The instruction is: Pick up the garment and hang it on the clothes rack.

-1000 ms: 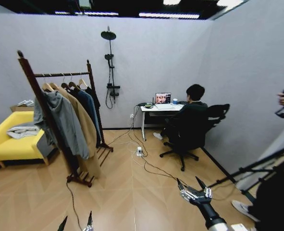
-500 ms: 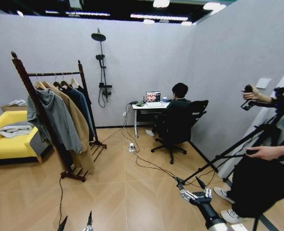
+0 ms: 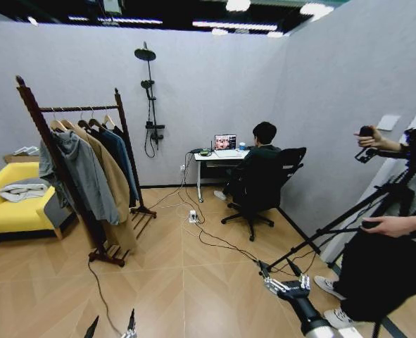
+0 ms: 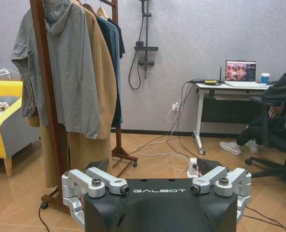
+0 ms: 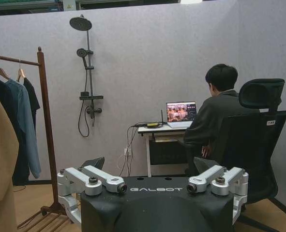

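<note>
The clothes rack (image 3: 49, 148) stands at the left on the wooden floor, a dark reddish-brown frame with several garments on its bar. A grey hoodie (image 3: 81, 176), a tan coat, a dark jacket and a blue shirt (image 5: 26, 121) hang there. Last on the bar at the wall end hangs a black short-sleeved piece (image 5: 33, 99); I cannot tell whether it is the garment. My left gripper (image 3: 112, 322) is low at the bottom edge, open and empty. My right gripper (image 3: 278, 267) hovers low at the right, open and empty, far from the rack.
A yellow sofa (image 3: 10, 211) sits left of the rack. Cables and a power strip (image 3: 192, 215) trail across the floor. A person sits in an office chair (image 3: 260, 193) at a desk (image 3: 218, 156). A person with a camera tripod (image 3: 334, 236) stands close at the right.
The whole picture shifted slightly left as the camera turned right, bringing the person with the tripod further into view. Both grippers keep their places in the view and stay open.
</note>
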Robot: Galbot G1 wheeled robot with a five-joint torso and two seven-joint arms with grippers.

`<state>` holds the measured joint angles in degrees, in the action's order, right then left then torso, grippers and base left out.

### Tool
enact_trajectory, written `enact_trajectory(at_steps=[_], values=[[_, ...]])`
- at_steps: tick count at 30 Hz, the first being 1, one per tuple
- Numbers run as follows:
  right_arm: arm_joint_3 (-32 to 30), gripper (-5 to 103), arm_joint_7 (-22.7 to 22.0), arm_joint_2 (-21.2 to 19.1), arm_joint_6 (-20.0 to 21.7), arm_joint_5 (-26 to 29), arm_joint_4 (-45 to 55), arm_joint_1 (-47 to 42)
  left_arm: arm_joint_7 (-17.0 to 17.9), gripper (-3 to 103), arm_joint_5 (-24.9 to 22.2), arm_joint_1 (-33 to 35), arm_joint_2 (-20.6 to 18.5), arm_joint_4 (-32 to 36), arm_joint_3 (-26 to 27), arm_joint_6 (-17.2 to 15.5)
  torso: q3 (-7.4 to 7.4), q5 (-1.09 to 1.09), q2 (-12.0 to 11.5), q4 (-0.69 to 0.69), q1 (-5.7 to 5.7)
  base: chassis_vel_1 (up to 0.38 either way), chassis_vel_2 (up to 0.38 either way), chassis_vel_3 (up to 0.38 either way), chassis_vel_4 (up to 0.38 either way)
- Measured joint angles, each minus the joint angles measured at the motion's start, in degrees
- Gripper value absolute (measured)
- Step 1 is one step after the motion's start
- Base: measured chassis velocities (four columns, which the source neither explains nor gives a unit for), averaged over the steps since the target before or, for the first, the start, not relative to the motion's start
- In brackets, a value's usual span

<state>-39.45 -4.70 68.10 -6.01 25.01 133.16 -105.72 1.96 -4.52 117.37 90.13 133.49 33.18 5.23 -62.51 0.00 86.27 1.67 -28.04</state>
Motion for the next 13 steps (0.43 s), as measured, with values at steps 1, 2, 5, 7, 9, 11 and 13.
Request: enact_trajectory(at_steps=[1,2,5,7,9,11,13], values=[[0.0,100,0.0,0.0,0.0,0.0,0.0,0.0,0.0,100,0.0,0.0,0.0,0.0,0.0,0.0,0.00,0.00,0.0,0.00,0.00,0.000,0.000,0.000,0.000],[0.0,100,0.0,0.0,0.0,0.0,0.0,0.0,0.0,100,0.0,0.0,0.0,0.0,0.0,0.0,0.00,0.00,0.0,0.00,0.00,0.000,0.000,0.000,0.000],[0.0,100,0.0,0.0,0.0,0.0,0.0,0.0,0.0,100,0.0,0.0,0.0,0.0,0.0,0.0,0.00,0.00,0.0,0.00,0.00,0.000,0.000,0.000,0.000],[0.0,100,0.0,0.0,0.0,0.0,0.0,0.0,0.0,100,0.0,0.0,0.0,0.0,0.0,0.0,0.00,0.00,0.0,0.00,0.00,0.000,0.000,0.000,0.000],[0.0,100,0.0,0.0,0.0,0.0,0.0,0.0,0.0,100,0.0,0.0,0.0,0.0,0.0,0.0,0.00,0.00,0.0,0.00,0.00,0.000,0.000,0.000,0.000],[0.0,100,0.0,0.0,0.0,0.0,0.0,0.0,0.0,100,0.0,0.0,0.0,0.0,0.0,0.0,0.00,0.00,0.0,0.00,0.00,0.000,0.000,0.000,0.000],[0.0,100,0.0,0.0,0.0,0.0,0.0,0.0,0.0,100,0.0,0.0,0.0,0.0,0.0,0.0,0.00,0.00,0.0,0.00,0.00,0.000,0.000,0.000,0.000]])
